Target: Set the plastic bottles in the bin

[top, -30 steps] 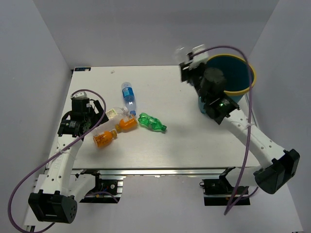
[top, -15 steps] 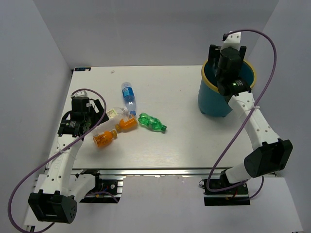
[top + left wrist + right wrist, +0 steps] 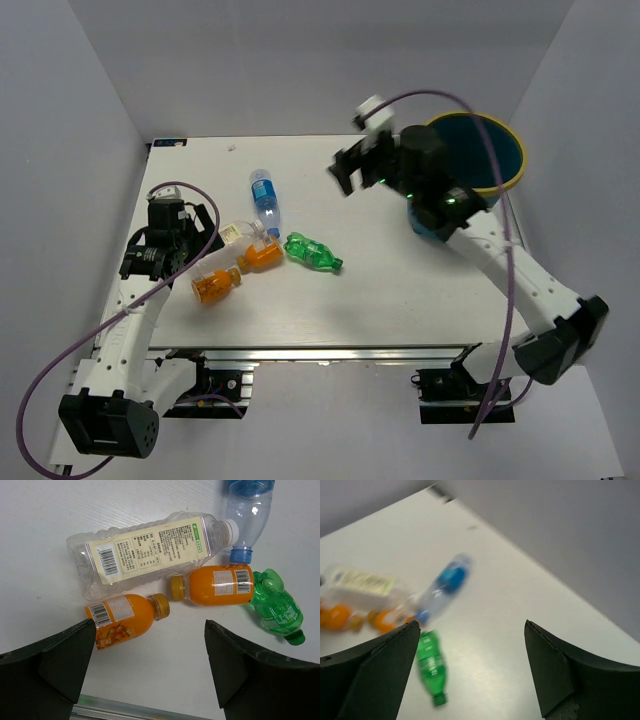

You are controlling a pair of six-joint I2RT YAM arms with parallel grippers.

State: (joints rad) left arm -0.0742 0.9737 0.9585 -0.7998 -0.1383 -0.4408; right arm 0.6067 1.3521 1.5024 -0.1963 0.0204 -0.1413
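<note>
**Left gripper** (image 3: 150, 640). The fingers are spread wide with nothing between them, and the gripper hovers over the cluster of plastic bottles. Just ahead of the fingertips lies the nearer orange bottle (image 3: 122, 620), with its cap toward the right finger. Beyond it, on the right finger's side, is the farther orange bottle (image 3: 215, 586). The white-labelled bottle (image 3: 145, 552) lies crosswise just past both. Farthest out are the green bottle (image 3: 275, 607), off the right finger, and the blue-labelled bottle (image 3: 247, 510), whose cap is close to the white-labelled bottle's neck.

**Right gripper** (image 3: 350, 172). The jaws are apart and empty, raised above the table (image 3: 400, 290). The bin (image 3: 485, 150) stands close behind its wrist. All five bottles lie ahead of and below its fingers.

**Step in hand (judged).** The right gripper is reaching for its next bottle. Its wrist view is smeared, so the target is uncertain. It is probably the green bottle, which lies nearest its fingertips on the cluster's open edge.

**Doing it well.**
- Turn the wrist so the fingers straddle the bottle across its width.
- Centre on the mid-body, not the tapered neck.
- Descend straight, since a glancing finger would roll the bottle into the farther orange bottle beside it.
- Close firmly but without crushing the thin plastic.
- Lift it clear of the bin's rim before letting go.
</note>
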